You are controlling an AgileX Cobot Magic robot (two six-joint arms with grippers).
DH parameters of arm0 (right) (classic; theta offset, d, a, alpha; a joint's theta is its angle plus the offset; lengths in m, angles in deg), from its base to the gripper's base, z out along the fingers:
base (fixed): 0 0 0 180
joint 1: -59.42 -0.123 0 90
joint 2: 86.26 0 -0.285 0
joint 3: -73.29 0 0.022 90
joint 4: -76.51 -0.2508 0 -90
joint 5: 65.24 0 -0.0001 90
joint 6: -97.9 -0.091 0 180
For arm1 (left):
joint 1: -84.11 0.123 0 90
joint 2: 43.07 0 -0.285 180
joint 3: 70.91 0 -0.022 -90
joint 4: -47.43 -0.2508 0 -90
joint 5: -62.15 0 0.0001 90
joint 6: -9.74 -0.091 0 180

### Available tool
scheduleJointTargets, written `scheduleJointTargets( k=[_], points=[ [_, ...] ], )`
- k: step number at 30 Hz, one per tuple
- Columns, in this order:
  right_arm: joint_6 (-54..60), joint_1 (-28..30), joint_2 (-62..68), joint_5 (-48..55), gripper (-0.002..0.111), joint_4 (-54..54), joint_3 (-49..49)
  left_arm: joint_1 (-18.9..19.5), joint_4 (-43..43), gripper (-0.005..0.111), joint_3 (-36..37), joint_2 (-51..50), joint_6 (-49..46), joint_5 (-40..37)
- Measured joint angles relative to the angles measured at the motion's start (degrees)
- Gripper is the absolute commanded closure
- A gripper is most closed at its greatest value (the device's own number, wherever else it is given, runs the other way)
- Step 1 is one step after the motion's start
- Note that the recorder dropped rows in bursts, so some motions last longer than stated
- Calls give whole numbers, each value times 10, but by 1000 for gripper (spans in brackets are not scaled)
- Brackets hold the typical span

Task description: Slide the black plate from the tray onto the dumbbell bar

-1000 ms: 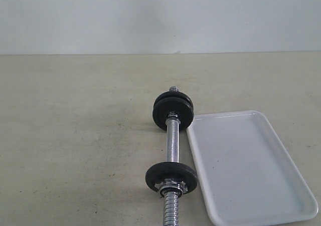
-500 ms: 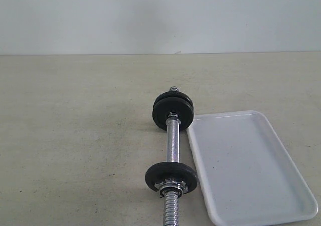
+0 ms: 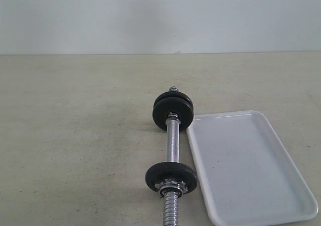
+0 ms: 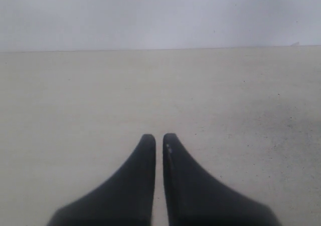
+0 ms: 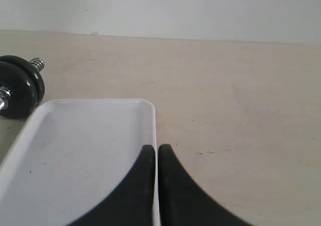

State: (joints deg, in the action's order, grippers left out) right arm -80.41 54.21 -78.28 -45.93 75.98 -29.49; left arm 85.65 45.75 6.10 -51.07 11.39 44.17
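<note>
Only the exterior view shows us the whole dumbbell bar on the bench, the black plate at its far end beside the tray. Only the wrist views show the left gripper and right gripper, jaws clenched, empty.

dumbbell bar: lies on the tabletop, running near to far
far end: black discs
near end: black disc with chrome star nut
tray: white, just right of the bar

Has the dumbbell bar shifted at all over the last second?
No. The dumbbell bar lies in the same spot, its near black disc still just left of the tray rim.
</note>
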Motion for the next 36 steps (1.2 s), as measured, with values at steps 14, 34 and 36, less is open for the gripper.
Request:
scheduleJointTargets(
  k=[14,34,36],
  points=[
    [0,0,0,0,108,0,0,0,0,102,0,0,-1,0],
    [0,36,0,0,108,0,0,0,0,102,0,0,-1,0],
    [0,51,0,0,108,-1,0,0,0,102,0,0,-1,0]
  ],
)
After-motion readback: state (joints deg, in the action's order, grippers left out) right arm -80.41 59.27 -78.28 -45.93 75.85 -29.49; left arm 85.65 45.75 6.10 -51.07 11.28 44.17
